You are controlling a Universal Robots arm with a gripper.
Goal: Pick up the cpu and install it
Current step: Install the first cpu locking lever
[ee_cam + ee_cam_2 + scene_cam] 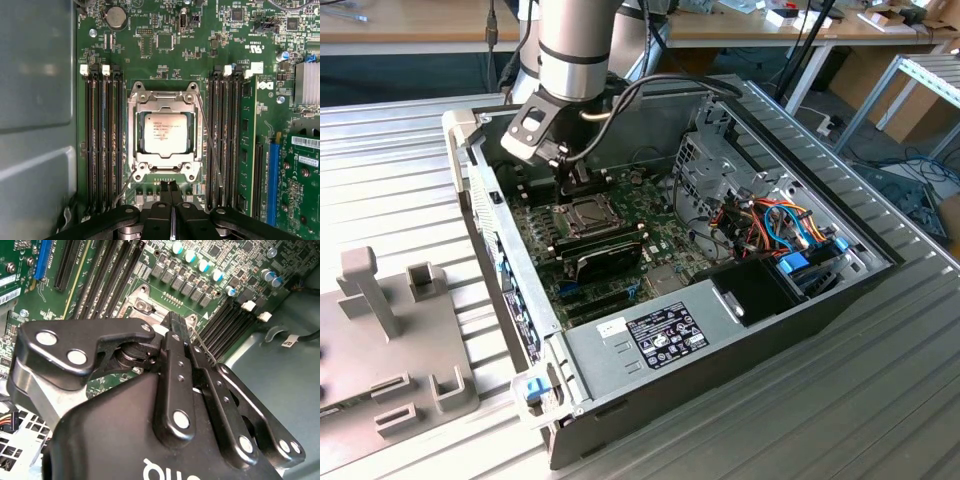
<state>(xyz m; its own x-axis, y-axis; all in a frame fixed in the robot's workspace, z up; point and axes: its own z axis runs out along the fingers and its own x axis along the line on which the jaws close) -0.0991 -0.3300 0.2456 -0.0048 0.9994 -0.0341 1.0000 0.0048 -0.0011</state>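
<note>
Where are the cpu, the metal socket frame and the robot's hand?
cpu (166, 132): first wrist view, middle of its silvery top.
socket frame (165, 99): first wrist view, the metal bar farthest from the hand.
hand (170, 187): first wrist view, midway between its shut fingertips.

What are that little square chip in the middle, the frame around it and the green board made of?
The chip: its top looks like metal, silvery-grey with a dull sheen. The frame: likely bare steel, bright and reflective, with screws at its corners. The board: probably a rigid laminate with glossy green coating, dotted with soldered parts.
</note>
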